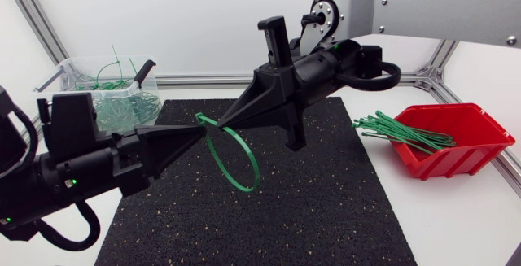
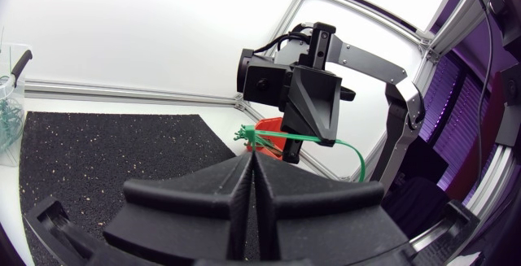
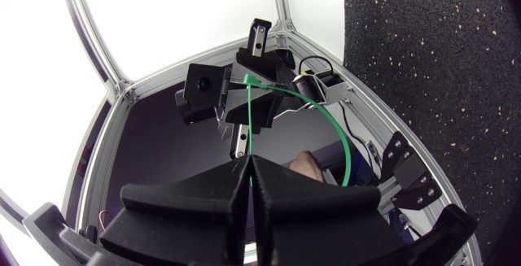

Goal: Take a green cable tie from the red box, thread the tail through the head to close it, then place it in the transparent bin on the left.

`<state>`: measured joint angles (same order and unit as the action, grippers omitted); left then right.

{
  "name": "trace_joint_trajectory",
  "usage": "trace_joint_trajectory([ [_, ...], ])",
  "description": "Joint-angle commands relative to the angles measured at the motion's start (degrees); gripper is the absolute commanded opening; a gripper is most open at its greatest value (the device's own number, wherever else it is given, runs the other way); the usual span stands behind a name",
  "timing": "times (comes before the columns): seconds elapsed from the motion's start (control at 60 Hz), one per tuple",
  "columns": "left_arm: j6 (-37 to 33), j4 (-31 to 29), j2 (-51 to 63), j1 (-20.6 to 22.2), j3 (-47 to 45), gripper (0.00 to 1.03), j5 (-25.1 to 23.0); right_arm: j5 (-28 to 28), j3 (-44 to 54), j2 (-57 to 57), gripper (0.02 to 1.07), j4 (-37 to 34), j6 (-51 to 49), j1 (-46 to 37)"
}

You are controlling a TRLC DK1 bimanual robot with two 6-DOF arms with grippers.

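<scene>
With left end effector [image 1: 195, 128] and right end effector [image 1: 224, 122] tip to tip above the black mat [image 1: 326, 217], grasps 1 green cable tie [image 3: 247, 124] from 2 sides, each clenched on it, probably to draw tail through head. Leaves the red box [image 1: 456, 159] well apart near the right edge of the desk [image 1: 456, 225]. Has open room leftward toward the clear bin [image 1: 134, 111]. Holds its loop off the mat; cannot tell whether threaded.

No text, label, number or sign can be read on anything shown.
</scene>
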<state>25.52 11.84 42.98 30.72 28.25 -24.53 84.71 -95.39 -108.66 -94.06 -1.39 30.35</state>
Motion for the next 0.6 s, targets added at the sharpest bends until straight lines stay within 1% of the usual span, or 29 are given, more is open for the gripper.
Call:
trace_joint_trajectory([
  [0.0, -0.56, 0.38, -0.79, 1.45, 0.05, 0.03, 0.63, 0.46, 0.56, -1.20, 0.08, 0.28, -0.72, 0.24],
  [0.067, -1.88, 0.29, -0.62, 3.82, 0.23, 0.03, 2.56, 0.46, 0.30, -1.55, 0.08, 0.28, -0.72, 0.68],
  [0.15, -4.25, 0.03, -0.53, 7.95, 0.14, 0.03, 5.99, 0.46, -0.05, -1.64, 0.08, 0.19, -0.63, 0.94],
  [0.317, -8.56, -0.76, 0.44, 13.31, 0.40, 0.03, 10.47, 0.37, 0.03, -2.26, 0.08, 0.19, -0.72, 1.38],
  [0.433, -9.52, -0.76, -1.23, 13.14, 0.31, 0.03, 11.79, -0.07, 0.65, -2.43, 0.08, 0.46, -0.72, 1.73],
  [0.533, -9.52, -0.76, -2.55, 10.68, 0.40, 0.03, 11.70, -0.42, 1.18, -2.43, 0.08, 0.72, -0.72, 1.82],
  [0.583, -9.79, -0.76, -2.99, 10.24, 0.23, 0.03, 11.70, -0.68, 1.26, -2.52, 0.08, 0.72, -0.72, 1.91],
])
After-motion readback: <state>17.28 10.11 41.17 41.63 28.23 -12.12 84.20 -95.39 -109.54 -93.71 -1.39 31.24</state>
